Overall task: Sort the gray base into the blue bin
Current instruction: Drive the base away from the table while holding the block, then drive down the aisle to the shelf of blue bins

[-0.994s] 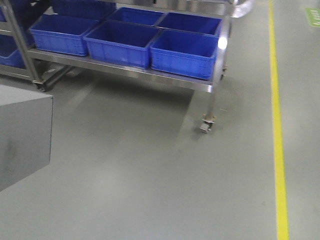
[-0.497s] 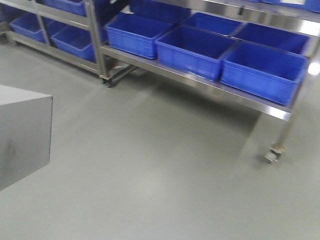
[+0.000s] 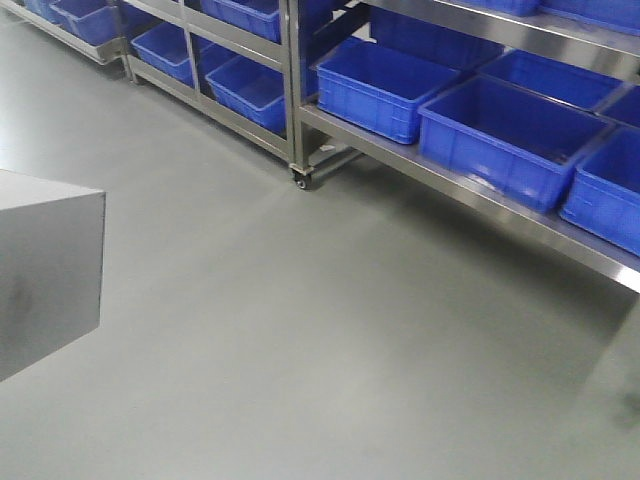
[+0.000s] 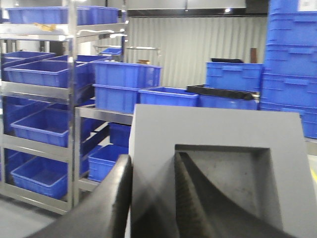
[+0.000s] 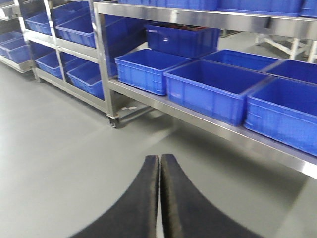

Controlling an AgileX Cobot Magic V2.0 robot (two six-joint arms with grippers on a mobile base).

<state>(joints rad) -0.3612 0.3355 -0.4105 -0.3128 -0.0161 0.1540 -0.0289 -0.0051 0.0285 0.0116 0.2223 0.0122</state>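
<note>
The gray base [image 4: 218,144] fills the left wrist view, with its square recessed opening facing the camera. My left gripper [image 4: 153,158] is shut on its left wall, one finger outside and one inside the recess. The same base shows at the left edge of the front view [image 3: 45,270], held above the floor. Several alike blue bins [image 3: 505,135] stand on the low steel shelf ahead; they also show in the right wrist view [image 5: 213,87]. I cannot tell which is the task's bin. My right gripper [image 5: 159,158] is shut and empty above the floor.
Steel wheeled racks [image 3: 297,120] with blue crates run along the back and right. A rack caster [image 3: 300,181] stands on the gray floor [image 3: 300,330]. More stacked blue crates [image 4: 287,59] and shelving show in the left wrist view.
The view has swung left along the racks: the crates and shelf have slid right and come closer, and more racks appear at the left. The gray base stays held in the same place in frame.
</note>
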